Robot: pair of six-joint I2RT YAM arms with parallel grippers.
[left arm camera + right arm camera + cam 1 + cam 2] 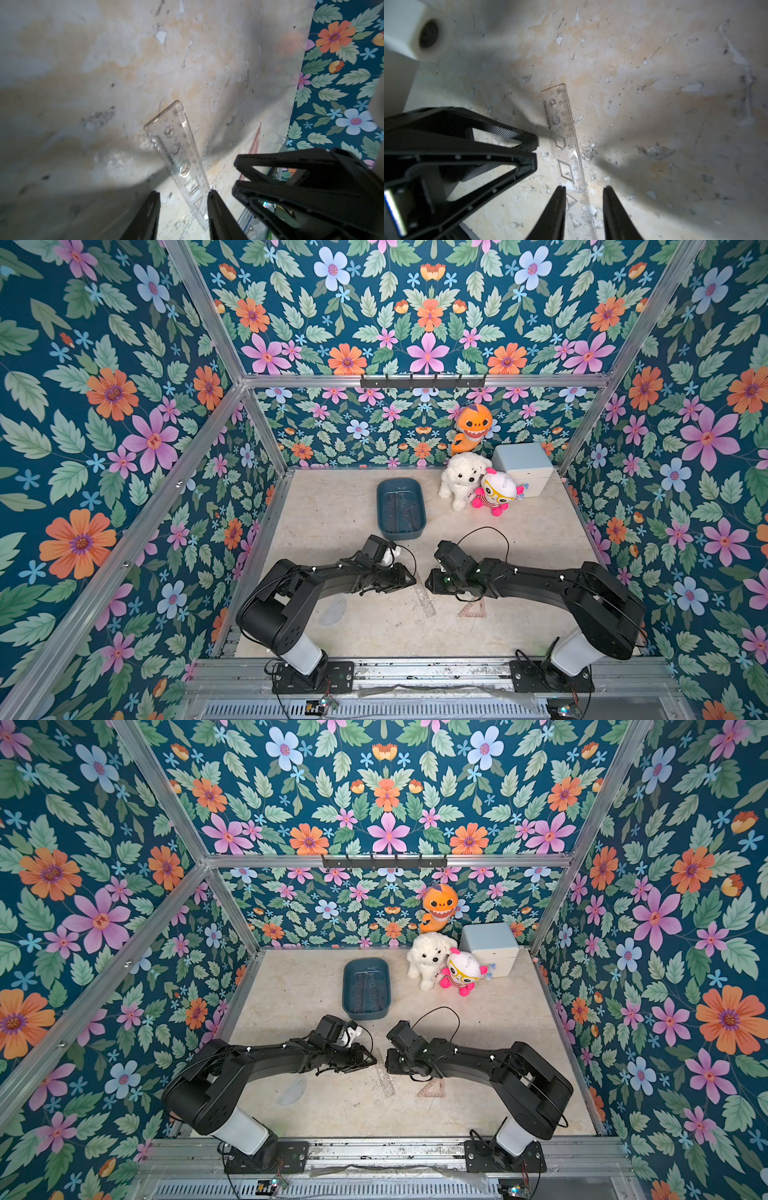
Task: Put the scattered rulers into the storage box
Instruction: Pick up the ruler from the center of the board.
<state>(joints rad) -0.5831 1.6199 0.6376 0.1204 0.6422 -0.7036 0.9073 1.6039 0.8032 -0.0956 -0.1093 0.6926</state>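
The straight ruler lies between protractor (left) and set square, storage box behind them.

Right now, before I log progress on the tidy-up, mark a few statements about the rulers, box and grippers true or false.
1. The ruler lies on the table, outside the box. True.
2. The set square is in the box. False: it lies on the table near the ruler.
3. The left gripper and right gripper both straddle the ruler, jaws apart. True.
4. The left gripper holds the protractor. False: it lies on the table, apart from both grippers.
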